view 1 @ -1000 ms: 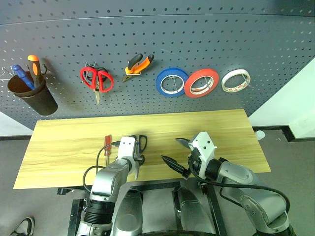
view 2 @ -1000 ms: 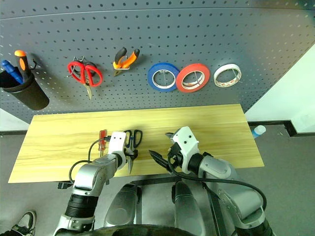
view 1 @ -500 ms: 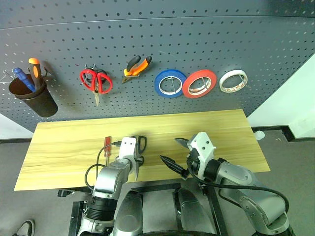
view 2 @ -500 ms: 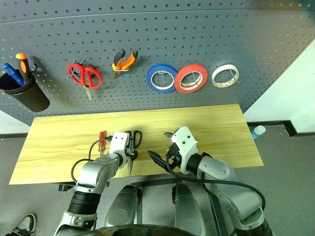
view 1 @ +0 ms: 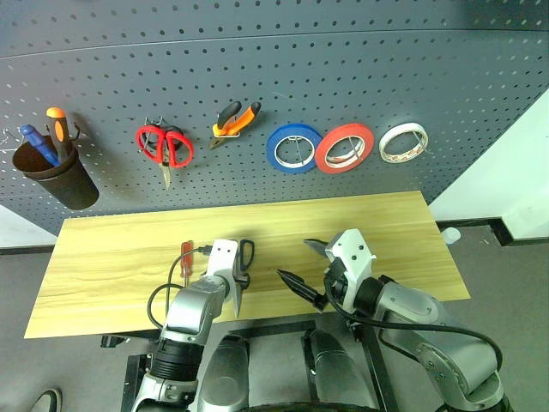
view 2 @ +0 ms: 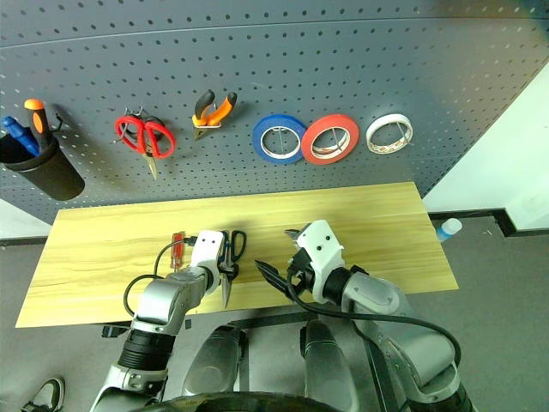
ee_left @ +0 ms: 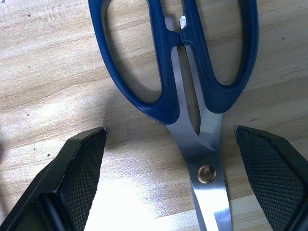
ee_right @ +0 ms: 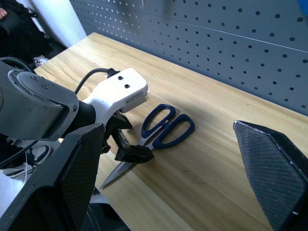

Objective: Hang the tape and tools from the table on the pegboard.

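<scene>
Desk (view 1: 360, 219): light yellowish wood, long, grain visible; its near edge is partly covered by both arms.

Scissors (ee_left: 185, 72): dark blue handles, steel blades, flat on the desk. They lie between the left jaws (ee_left: 178, 180), with the pivot screw about midway and the finger loops beyond the tips. No contact with either pad is visible. Blade tips are cut off at the frame edge in the left wrist view; in the head views the blades show beside the left wrist housing, down to their tips.

Left jaws: spread wide, holding nothing, angled down over the scissors.

Right jaws (view 1: 300, 268): spread wide, empty, held above the desk's near edge, well apart from the scissors and pointing toward them.

Screwdriver (view 1: 184, 251): slim, red handle, on the desk just beside the left jaws on their outer side; its shaft is hard to make out.

Pegboard (view 1: 343, 77): dark grey, gridded holes. Hanging on it, all well beyond both jaws:
- pliers (view 1: 236, 118), orange and black handles
- cream-white tape (view 1: 404, 142)
- blue tape roll (view 1: 294, 148), red tape roll (view 1: 344, 147), overlapping at their edges
- red-handled scissors (view 1: 165, 144)
- dark cup (view 1: 57, 174) holding an orange-topped screwdriver (view 1: 57, 123) and a blue-handled tool (view 1: 36, 142), whose lower parts are hidden inside.
</scene>
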`<move>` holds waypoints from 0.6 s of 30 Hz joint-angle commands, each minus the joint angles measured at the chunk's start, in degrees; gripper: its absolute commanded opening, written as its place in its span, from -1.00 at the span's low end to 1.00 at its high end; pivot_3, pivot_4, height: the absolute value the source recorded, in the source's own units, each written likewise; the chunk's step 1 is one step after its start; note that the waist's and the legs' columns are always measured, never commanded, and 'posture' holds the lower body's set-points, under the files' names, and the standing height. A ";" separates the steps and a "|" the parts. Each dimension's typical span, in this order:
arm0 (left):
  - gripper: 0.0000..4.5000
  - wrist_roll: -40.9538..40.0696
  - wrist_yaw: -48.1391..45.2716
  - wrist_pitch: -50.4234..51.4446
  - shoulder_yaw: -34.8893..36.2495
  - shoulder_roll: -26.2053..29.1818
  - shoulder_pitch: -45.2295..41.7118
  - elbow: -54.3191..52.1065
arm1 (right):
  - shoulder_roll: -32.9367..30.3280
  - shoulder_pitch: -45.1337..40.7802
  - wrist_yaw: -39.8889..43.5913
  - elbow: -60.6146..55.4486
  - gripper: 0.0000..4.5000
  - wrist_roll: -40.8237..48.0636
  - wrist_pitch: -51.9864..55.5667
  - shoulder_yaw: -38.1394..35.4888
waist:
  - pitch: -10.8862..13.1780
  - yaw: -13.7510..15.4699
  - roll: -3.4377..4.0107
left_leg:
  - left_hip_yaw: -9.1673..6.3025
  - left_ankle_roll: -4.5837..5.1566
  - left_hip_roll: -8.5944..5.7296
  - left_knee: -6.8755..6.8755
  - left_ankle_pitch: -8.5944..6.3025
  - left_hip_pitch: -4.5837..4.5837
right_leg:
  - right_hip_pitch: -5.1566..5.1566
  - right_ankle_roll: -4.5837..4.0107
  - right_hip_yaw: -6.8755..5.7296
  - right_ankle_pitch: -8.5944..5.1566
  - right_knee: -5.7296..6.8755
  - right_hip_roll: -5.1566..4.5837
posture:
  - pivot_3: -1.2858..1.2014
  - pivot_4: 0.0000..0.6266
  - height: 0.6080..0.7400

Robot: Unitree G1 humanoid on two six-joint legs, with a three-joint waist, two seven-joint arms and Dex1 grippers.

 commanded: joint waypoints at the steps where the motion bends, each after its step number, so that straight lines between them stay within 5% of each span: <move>1: 0.99 0.97 0.26 2.76 -0.57 0.09 2.08 2.83 | 0.26 -0.33 -0.15 -3.09 0.98 0.91 -0.28 0.10 | 0.00 -0.03 0.00 | 0.00 0.00 0.00 0.00 0.00 0.00 | 0.00 0.01 0.00 0.00 0.00 0.00 | 0.22 -0.34 0.04; 3: 0.99 1.01 0.24 2.97 -0.49 -0.05 2.17 2.68 | 0.16 -0.37 -0.15 -2.98 0.98 0.90 -0.34 -0.01 | 0.00 -0.05 0.00 | 0.00 0.00 0.00 -0.02 0.00 0.01 | -0.01 0.02 0.00 -0.01 -0.01 0.00 | 0.22 -0.34 0.04; 15: -0.65 0.89 -0.16 3.60 0.09 -0.49 1.97 2.65 | -0.09 -0.67 -0.14 -2.53 1.00 0.83 -0.55 -0.58 | 0.01 -0.21 -0.01 | 0.00 0.00 0.00 -0.10 -0.01 -0.03 | -0.11 0.05 0.00 -0.04 -0.07 0.00 | 0.22 -0.34 0.04; 18: -0.70 0.90 -0.25 3.58 0.16 -0.41 1.85 2.65 | -0.11 -0.65 -0.16 -2.36 1.00 0.70 -0.66 -0.57 | 0.01 -0.21 -0.01 | 0.00 -0.01 0.00 -0.11 -0.01 -0.04 | -0.12 0.06 0.00 -0.04 -0.08 0.00 | 0.22 -0.34 0.04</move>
